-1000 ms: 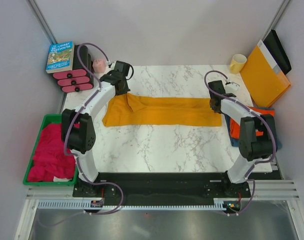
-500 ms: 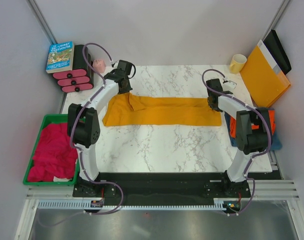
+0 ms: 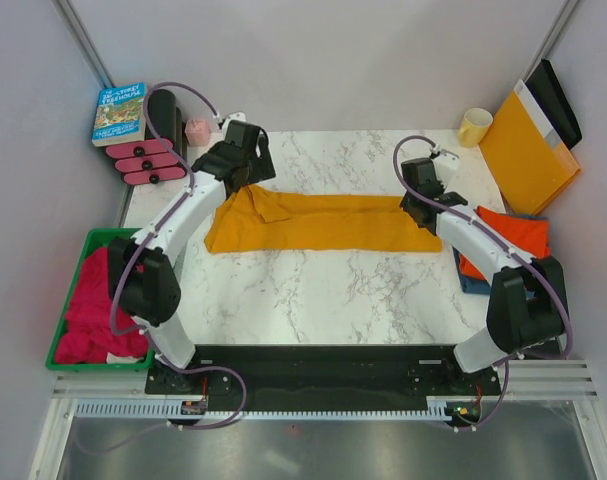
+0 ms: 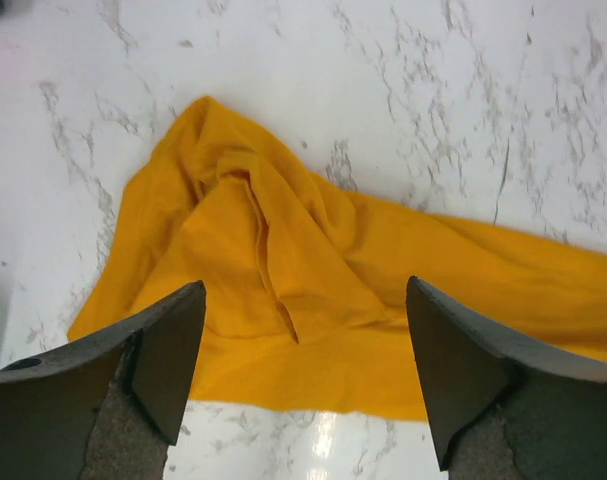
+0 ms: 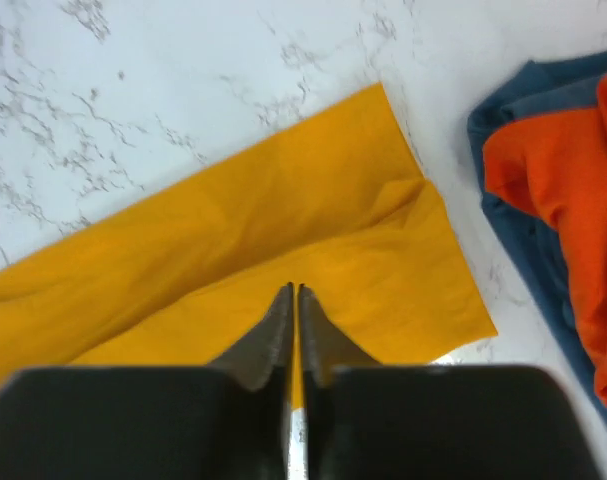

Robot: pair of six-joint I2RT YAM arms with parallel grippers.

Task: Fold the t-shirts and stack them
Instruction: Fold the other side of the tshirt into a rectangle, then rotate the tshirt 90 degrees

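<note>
The left pincer (image 4: 303, 335) is spread wide open above the bunched, creased end of the mustard-yellow t-shirt (image 3: 323, 222). The right pincer (image 5: 294, 295) is closed, its fingers pressed together, over the shirt's flat opposite end. The shirt lies as a long folded strip across the marble surface (image 3: 323, 290), running from 9 to 3 o'clock in the overhead view. At 3 o'clock of the right pincer, by the surface's edge, the orange-red t-shirt (image 3: 510, 230) lies on the blue t-shirt (image 5: 533, 105).
</note>
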